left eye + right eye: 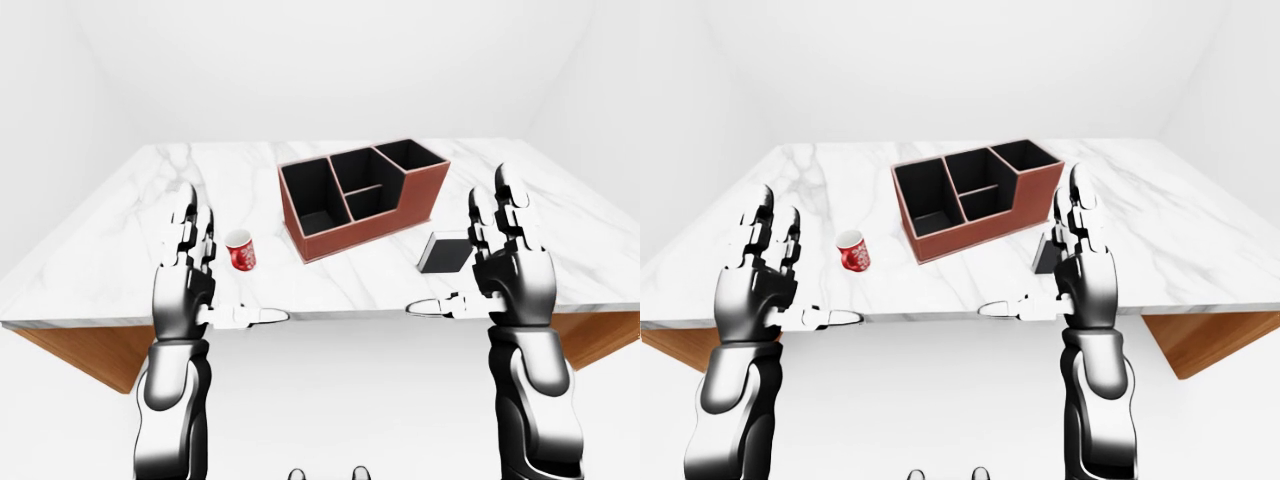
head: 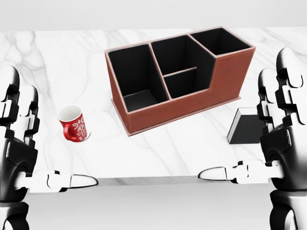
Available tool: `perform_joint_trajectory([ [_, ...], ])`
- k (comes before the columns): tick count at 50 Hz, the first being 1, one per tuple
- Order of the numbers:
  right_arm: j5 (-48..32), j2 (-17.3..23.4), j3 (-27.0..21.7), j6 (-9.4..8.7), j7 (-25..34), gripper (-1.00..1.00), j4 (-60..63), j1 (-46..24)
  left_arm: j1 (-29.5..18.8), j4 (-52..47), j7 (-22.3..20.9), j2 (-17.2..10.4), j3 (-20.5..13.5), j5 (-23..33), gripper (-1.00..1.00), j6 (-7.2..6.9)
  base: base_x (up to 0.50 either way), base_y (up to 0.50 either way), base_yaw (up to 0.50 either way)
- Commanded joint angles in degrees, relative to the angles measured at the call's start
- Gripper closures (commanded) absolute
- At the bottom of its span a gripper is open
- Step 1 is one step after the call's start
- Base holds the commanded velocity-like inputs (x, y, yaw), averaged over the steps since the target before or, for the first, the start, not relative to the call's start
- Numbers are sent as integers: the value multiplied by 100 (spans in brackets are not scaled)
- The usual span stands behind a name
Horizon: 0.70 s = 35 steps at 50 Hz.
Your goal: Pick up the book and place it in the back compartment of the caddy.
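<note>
Bare simulated room; blank white walls [image 1: 90, 60], one marble-topped table [image 1: 150, 230] with wooden underside, no furnishings.

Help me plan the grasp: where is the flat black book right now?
In the head view the flat black book lies on the white marble table at right, beside the brown leather caddy, near the right hand.

mug [image 2: 73, 124] left of caddy [image 2: 178, 76] on table [image 2: 57, 62], book [image 2: 245, 125] lying right of caddy

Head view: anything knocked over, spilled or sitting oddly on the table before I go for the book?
Nothing stands out. The caddy sits turned at an angle to the table edge, upright with empty compartments. The red mug stands upright, and the book lies flat beside the caddy. Both hands are open.
</note>
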<state>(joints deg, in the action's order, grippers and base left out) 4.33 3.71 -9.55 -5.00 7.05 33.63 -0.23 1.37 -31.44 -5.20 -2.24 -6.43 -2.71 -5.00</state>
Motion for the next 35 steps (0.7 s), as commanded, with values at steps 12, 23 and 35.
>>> perform_joint_trajectory([
  [12, -104, 2, -15, 0, 78, -100, 68, 9, 66, 2, -31, 33, 81, 83, -100, 0, 50, 0, 0],
  [23, -135, -5, -7, 0, 94, -100, 76, 23, 85, -15, -26, 43, 105, 104, -100, 0, 50, 0, 0],
  [35, -150, -11, 5, 0, 103, -100, 67, 16, 99, 10, -27, 49, 120, 122, -100, 0, 50, 0, 0],
])
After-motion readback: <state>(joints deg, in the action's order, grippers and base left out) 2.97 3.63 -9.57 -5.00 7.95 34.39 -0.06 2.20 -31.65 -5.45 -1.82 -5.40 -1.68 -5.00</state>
